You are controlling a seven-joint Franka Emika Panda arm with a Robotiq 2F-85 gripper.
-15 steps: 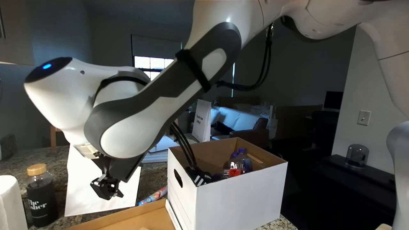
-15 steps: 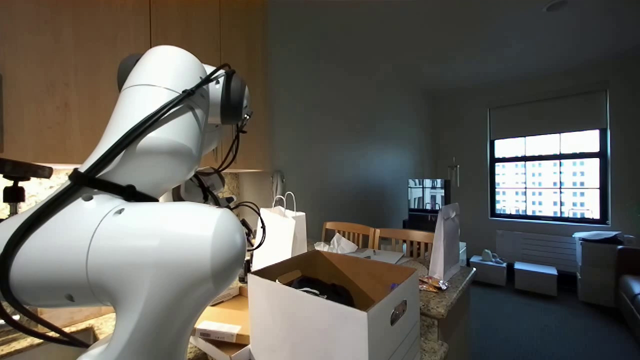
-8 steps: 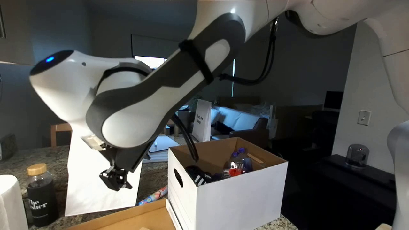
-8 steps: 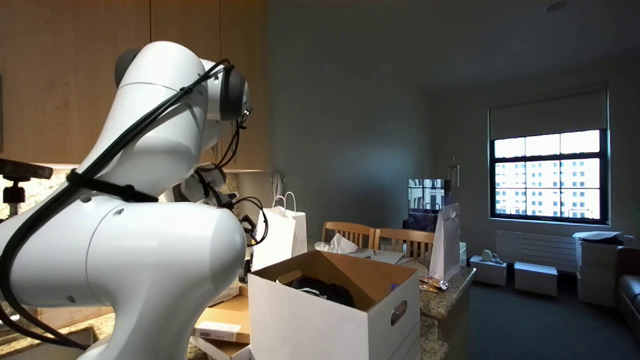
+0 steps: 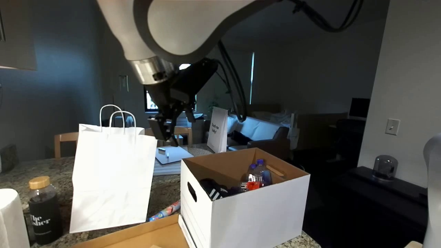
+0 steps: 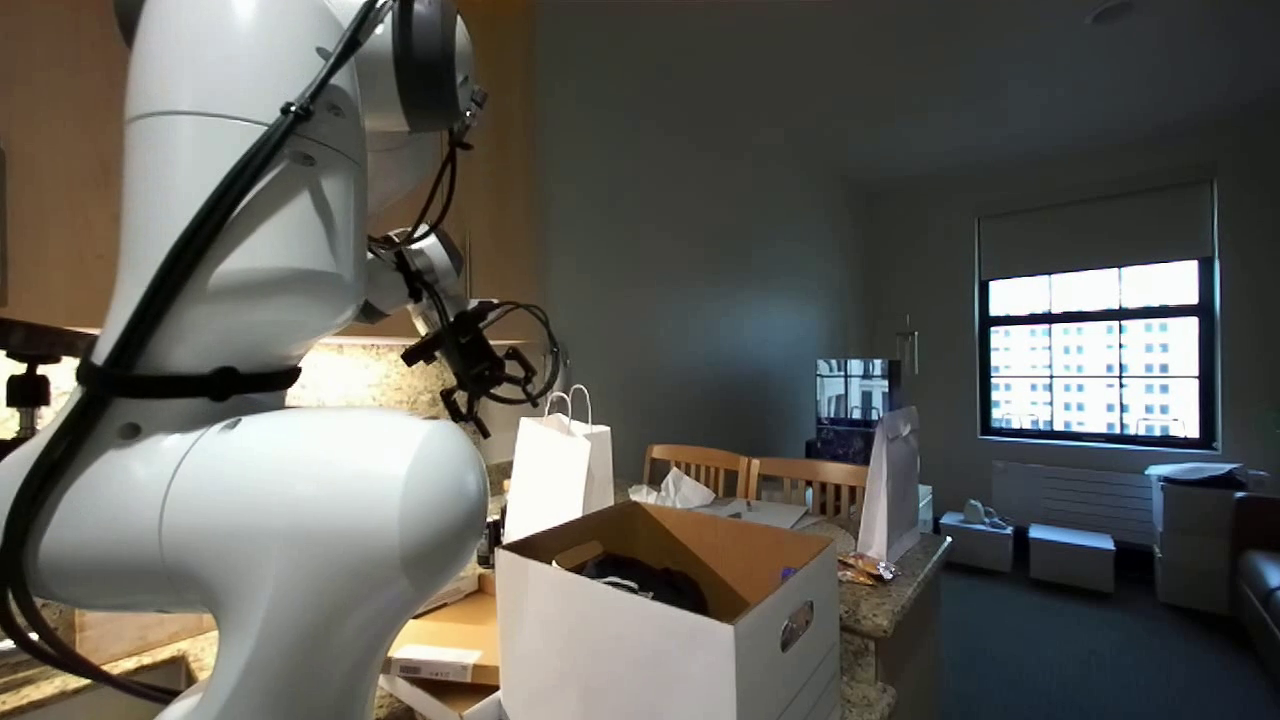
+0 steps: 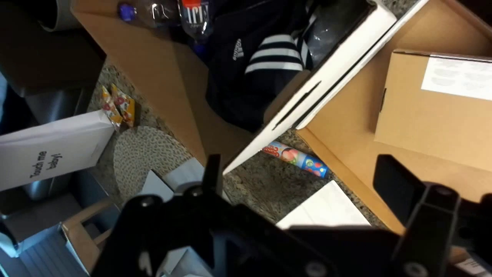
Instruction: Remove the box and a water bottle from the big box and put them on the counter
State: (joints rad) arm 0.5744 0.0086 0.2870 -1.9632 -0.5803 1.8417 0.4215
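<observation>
In an exterior view, water bottles (image 5: 264,176) sit inside the big box (image 5: 255,217). In an exterior view, a handled bag (image 6: 545,478) stands beyond it. In the wrist view, the gripper (image 7: 300,173) gapes wide; inside the big box is a dark "adidas" item (image 7: 238,79), outside it a "Touch me baby!" bag (image 7: 61,148).

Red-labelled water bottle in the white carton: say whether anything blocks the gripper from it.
In the wrist view, the hand-hole wall of the white carton and the dark Adidas fabric item lie between the open gripper and the red-labelled water bottle. The carton's top is open, so reaching over looks possible.
</observation>
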